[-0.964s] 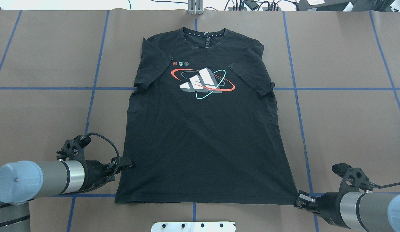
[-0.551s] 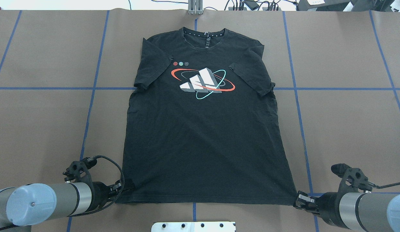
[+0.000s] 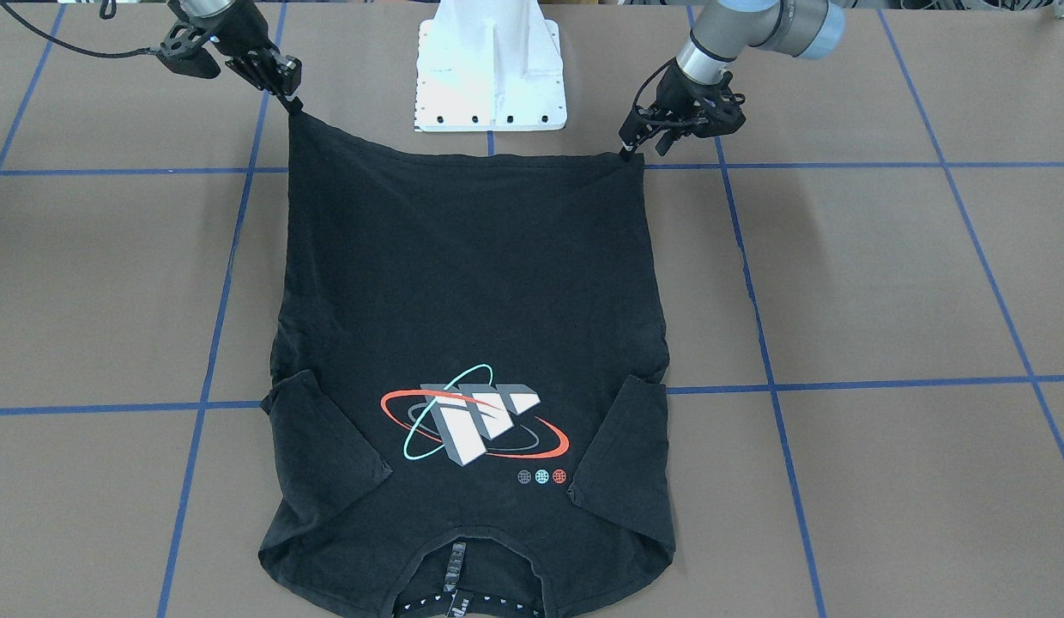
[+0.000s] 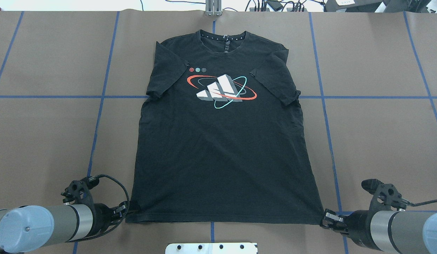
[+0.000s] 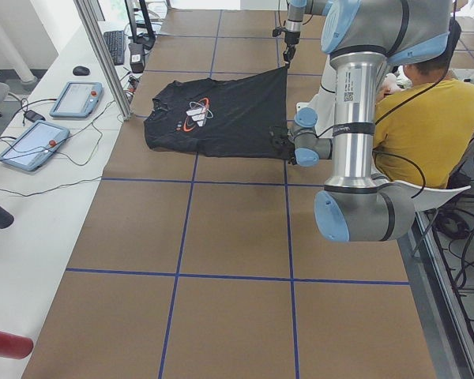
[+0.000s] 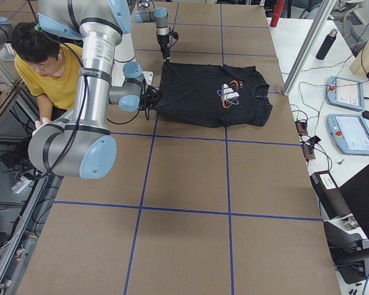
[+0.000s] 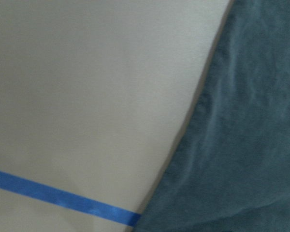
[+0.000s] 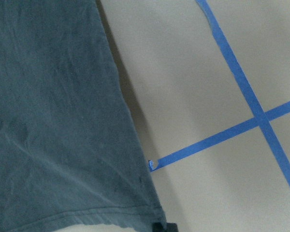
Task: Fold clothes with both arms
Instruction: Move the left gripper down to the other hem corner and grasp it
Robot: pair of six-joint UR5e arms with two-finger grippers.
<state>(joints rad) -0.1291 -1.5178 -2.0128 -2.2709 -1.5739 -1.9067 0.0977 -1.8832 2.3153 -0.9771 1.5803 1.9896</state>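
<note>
The black T-shirt (image 4: 218,148) lies flat and print up on the brown table, collar at the far side; it also shows in the front view (image 3: 472,283). My left gripper (image 4: 133,207) sits low at the near-left hem corner, open, tips at the cloth edge (image 3: 628,151). That corner lies flat. The left wrist view shows only the shirt's side edge (image 7: 241,145) and blue tape, no fingertips. My right gripper (image 4: 325,218) is shut on the near-right hem corner, which is pulled up into a point (image 3: 290,101). The right wrist view shows that hem (image 8: 53,121).
The white pedestal base (image 3: 489,69) stands between the two arms at the near edge. A person in a yellow shirt (image 5: 415,118) sits behind the robot. Tablets (image 5: 75,99) and cables lie on a side table. A metal post (image 4: 213,8) stands beyond the collar.
My left arm has moved along the shirt's left side toward the near edge, from a little above the hem down to the hem corner. The right arm and the shirt have stayed put.
</note>
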